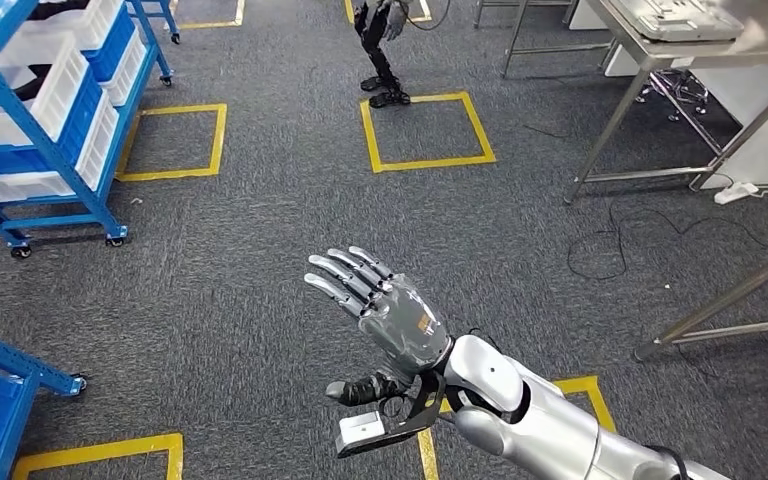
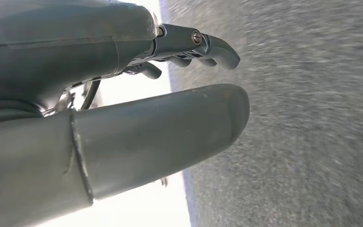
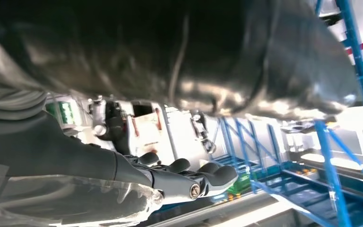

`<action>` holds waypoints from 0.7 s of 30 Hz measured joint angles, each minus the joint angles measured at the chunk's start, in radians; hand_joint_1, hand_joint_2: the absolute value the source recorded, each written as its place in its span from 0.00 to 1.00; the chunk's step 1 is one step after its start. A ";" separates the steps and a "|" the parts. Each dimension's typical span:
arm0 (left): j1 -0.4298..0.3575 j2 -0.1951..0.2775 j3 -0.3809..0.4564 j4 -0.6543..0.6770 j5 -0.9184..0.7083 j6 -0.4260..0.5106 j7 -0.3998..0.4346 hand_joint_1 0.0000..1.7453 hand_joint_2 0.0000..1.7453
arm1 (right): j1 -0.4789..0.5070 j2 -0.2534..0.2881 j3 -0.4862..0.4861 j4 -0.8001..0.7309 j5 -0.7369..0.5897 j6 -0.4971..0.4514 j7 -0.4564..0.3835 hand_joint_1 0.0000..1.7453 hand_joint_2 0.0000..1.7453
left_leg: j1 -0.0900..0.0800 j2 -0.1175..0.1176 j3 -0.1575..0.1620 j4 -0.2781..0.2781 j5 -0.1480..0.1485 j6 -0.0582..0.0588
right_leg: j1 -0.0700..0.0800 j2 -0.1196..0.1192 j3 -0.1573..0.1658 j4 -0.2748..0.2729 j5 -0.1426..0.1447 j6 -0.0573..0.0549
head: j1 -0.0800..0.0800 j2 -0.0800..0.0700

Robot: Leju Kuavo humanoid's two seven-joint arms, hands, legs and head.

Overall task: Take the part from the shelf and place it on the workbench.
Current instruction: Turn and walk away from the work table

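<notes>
Above grey carpet (image 1: 260,300), right robot hand (image 1: 385,310) spread, empty

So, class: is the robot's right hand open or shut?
Open: the right hand holds nothing, fingers spread above the grey carpet.

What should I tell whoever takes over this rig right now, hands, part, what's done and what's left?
Right robot hand: raised over the carpet, fingers spread, holding nothing.
Left robot hand: hanging above the floor, fingers slightly curled, nothing in it.
Shelf: blue rack with white and blue bins, ahead on the left. No part can be made out in the bins from here.
Workbench: steel table, ahead on the right.
Done: nothing yet; no part picked.
Left: go to the shelf, take the part, carry it to the workbench, set it down.
</notes>
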 joint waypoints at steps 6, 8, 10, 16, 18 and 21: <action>0.006 0.014 0.059 0.000 0.044 -0.028 0.038 0.00 0.00 | 0.069 -0.066 -0.073 -0.055 0.013 -0.006 0.000 0.00 0.00 | -0.005 -0.077 0.000 0.001 0.003 0.013 | -0.004 0.085 -0.124 0.227 -0.070 0.000 | 0.000 0.000; 0.008 0.018 0.069 0.000 0.047 -0.039 0.058 0.00 0.00 | 0.077 -0.077 -0.087 -0.069 0.018 0.003 -0.006 0.00 0.00 | -0.005 -0.100 0.001 0.004 0.002 0.012 | -0.004 0.113 -0.072 0.104 0.002 -0.008 | 0.000 0.000; 0.008 0.022 0.081 0.000 0.056 -0.052 0.072 0.00 0.00 | 0.080 -0.088 -0.096 -0.079 0.015 0.011 -0.010 0.00 0.00 | -0.004 -0.121 -0.004 0.007 0.002 0.005 | -0.001 0.149 -0.030 0.004 0.042 -0.014 | 0.000 0.000; 0.008 0.031 0.095 0.000 0.018 -0.079 0.030 0.00 0.00 | 0.125 -0.112 -0.124 -0.088 0.002 0.022 -0.004 0.00 0.00 | -0.004 -0.076 -0.046 0.071 -0.040 -0.023 | -0.001 0.094 -0.011 -0.042 0.058 -0.045 | 0.000 0.000; -0.010 0.014 0.074 0.000 -0.037 -0.055 0.015 0.00 0.00 | 0.151 -0.114 -0.136 -0.088 -0.001 0.024 -0.001 0.00 0.00 | -0.003 -0.031 -0.109 0.201 -0.107 -0.029 | 0.003 0.062 -0.011 -0.043 0.058 -0.051 | -0.001 0.000; -0.042 -0.024 0.035 0.000 -0.090 -0.002 0.034 0.00 0.00 | 0.175 -0.111 -0.143 -0.088 0.002 0.036 0.005 0.00 0.00 | 0.002 -0.017 -0.142 0.279 -0.117 -0.037 | 0.004 0.015 -0.012 -0.042 0.055 -0.049 | -0.001 0.000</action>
